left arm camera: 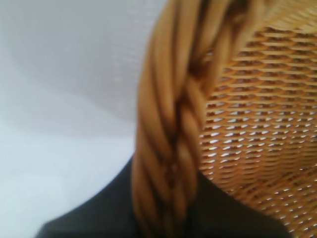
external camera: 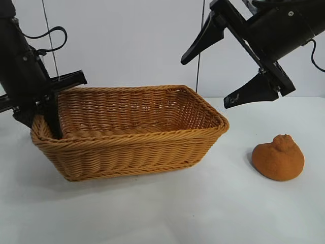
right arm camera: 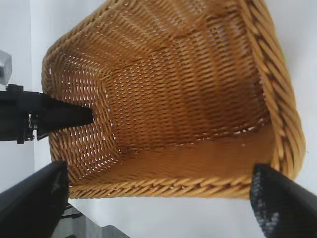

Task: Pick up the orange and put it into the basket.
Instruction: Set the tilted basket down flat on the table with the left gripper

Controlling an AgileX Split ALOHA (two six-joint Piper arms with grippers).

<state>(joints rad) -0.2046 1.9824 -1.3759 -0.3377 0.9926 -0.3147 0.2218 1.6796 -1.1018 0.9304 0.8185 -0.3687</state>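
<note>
The orange (external camera: 279, 157) lies on the white table at the right, apart from the basket (external camera: 132, 147). The tan wicker basket stands in the middle and is empty inside. My left gripper (external camera: 48, 109) is shut on the basket's braided left rim (left arm camera: 171, 148), one finger inside and one outside. My right gripper (external camera: 210, 68) hangs open and empty in the air above the basket's right end, up and left of the orange. In the right wrist view the basket's inside (right arm camera: 188, 99) fills the frame; the orange is out of that view.
The white table (external camera: 203, 213) runs in front of and right of the basket. A pale wall stands behind. The left arm's finger (right arm camera: 59, 116) shows at the basket's far end in the right wrist view.
</note>
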